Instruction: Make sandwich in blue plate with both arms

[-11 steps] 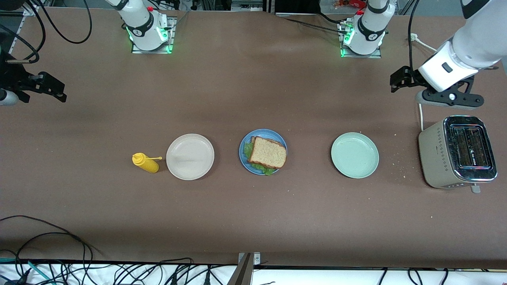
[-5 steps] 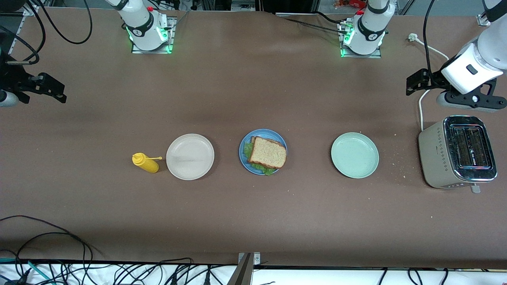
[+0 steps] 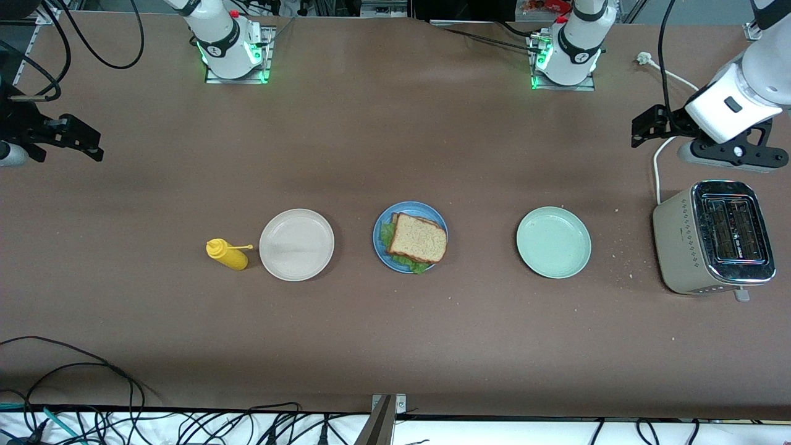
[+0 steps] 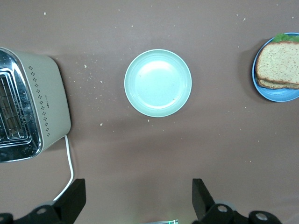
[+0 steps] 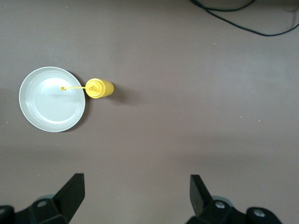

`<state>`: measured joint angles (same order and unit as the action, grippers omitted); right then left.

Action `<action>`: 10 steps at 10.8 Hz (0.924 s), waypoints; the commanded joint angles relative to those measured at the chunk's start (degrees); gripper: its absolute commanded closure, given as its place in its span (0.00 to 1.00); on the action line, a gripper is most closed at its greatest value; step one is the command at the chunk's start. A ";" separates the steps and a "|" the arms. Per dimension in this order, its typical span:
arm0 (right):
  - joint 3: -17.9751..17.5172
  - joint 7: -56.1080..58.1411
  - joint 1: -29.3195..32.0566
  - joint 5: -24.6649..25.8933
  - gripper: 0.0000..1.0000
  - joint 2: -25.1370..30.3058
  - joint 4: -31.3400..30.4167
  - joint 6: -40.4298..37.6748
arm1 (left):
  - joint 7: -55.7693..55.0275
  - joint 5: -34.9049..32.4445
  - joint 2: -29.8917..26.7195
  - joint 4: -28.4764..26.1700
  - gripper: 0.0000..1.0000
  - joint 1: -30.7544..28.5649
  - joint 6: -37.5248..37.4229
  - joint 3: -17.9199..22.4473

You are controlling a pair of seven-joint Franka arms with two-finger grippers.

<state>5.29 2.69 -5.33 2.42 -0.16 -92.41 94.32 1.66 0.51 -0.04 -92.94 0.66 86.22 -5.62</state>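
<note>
The sandwich [image 3: 418, 238], brown toast over green lettuce, lies on the blue plate [image 3: 413, 206] at the table's middle. It also shows in the left wrist view [image 4: 280, 63] on the blue plate [image 4: 279, 95]. My left gripper [image 3: 644, 125] is open and empty, up in the air over bare table beside the toaster's cord; its jaws [image 4: 139, 200] stand wide apart. My right gripper [image 3: 77, 137] is open and empty, over bare table at the right arm's end; its jaws [image 5: 138, 196] also stand wide apart.
A pale mint-green plate [image 3: 554, 242] sits toward the left arm's end, a beige plate [image 3: 296, 245] toward the right arm's end with a yellow mustard bottle [image 3: 227, 254] beside it. A toaster [image 3: 714, 238] with a white cord [image 3: 656, 173] stands at the left arm's end.
My left arm has pulled back toward its end of the table, then nearly stopped. The right arm and the sandwich have not moved.
</note>
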 commanded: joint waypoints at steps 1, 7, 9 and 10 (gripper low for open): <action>-0.19 -0.14 0.32 0.48 0.00 -0.36 1.18 -0.36 | 1.06 -0.68 -1.45 -0.75 0.00 -0.57 0.08 -0.89; -0.10 -0.14 0.32 0.48 0.00 -0.36 1.18 -0.36 | 1.15 0.10 -0.75 0.57 0.00 -1.19 0.08 -0.89; -0.01 -0.40 0.41 0.40 0.00 -0.36 1.18 -0.54 | 0.89 0.01 -0.75 0.66 0.00 -1.01 0.08 -0.97; -0.01 -0.49 0.41 0.14 0.00 -0.36 1.18 -0.54 | 0.97 0.01 -0.75 0.57 0.00 -1.01 0.08 -1.06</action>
<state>5.37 2.69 -5.28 2.42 -0.17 -92.40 94.32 1.66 0.45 -0.38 -92.72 0.00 86.26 -6.20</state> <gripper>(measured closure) 0.000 0.000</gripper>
